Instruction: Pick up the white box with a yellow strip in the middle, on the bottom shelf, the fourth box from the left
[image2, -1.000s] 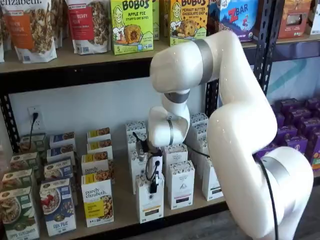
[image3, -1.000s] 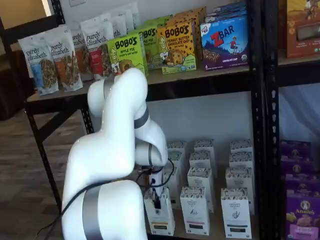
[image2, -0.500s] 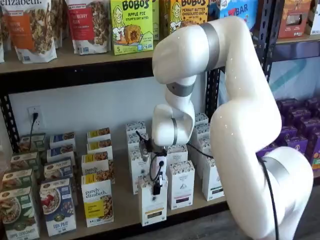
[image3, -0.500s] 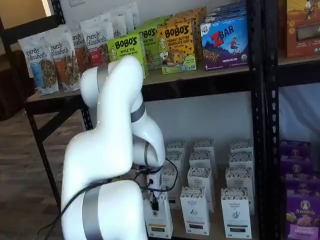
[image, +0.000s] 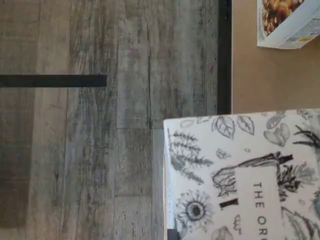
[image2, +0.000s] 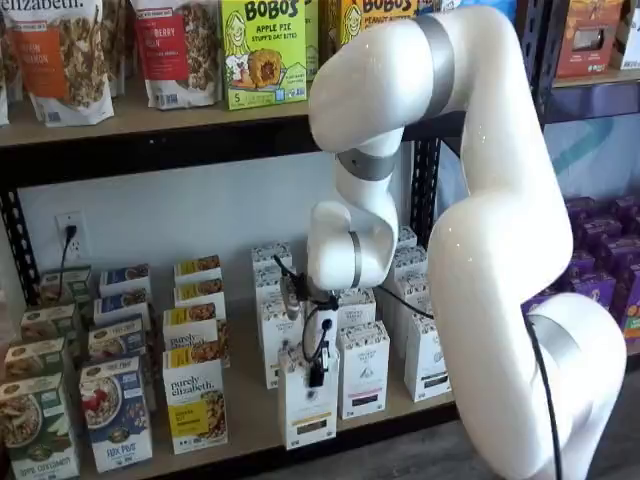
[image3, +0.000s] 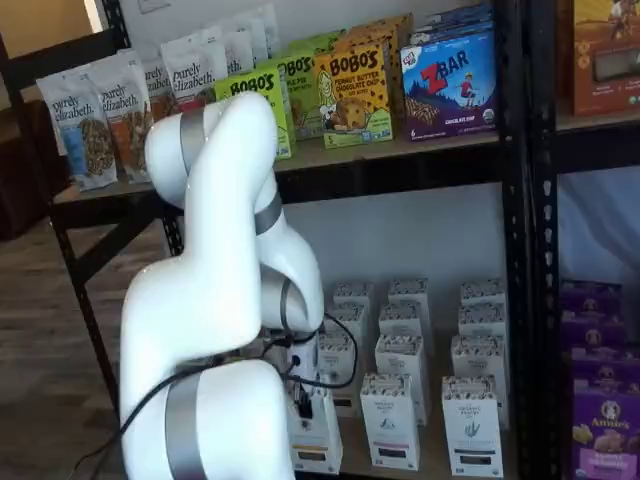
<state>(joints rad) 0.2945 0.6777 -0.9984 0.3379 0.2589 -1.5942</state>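
Two shelves carry packaged food. At the bottom shelf (image2: 245, 420), the white box (image2: 307, 403) is held just above the near edge, pinched at its top by the gripper (image2: 316, 372), whose black fingers are closed on it. Its front shows a yellow strip low down. In the wrist view its top (image: 240, 175) bears black leaf and flower drawings and the letters "THE OR", partly overhanging grey wood-plank floor (image: 100, 150). Like white cartons (image2: 362, 368) stand just right; "purely elizabeth" boxes (image2: 194, 408) stand left. The upper shelf (image2: 150, 120) holds "BOBO'S" apple pie (image2: 262, 50) and peanut butter boxes (image3: 354, 92), a "ZBAR" box (image3: 450, 80) and granola bags (image3: 85, 125). Purple boxes (image2: 600, 260) fill the neighbouring rack.
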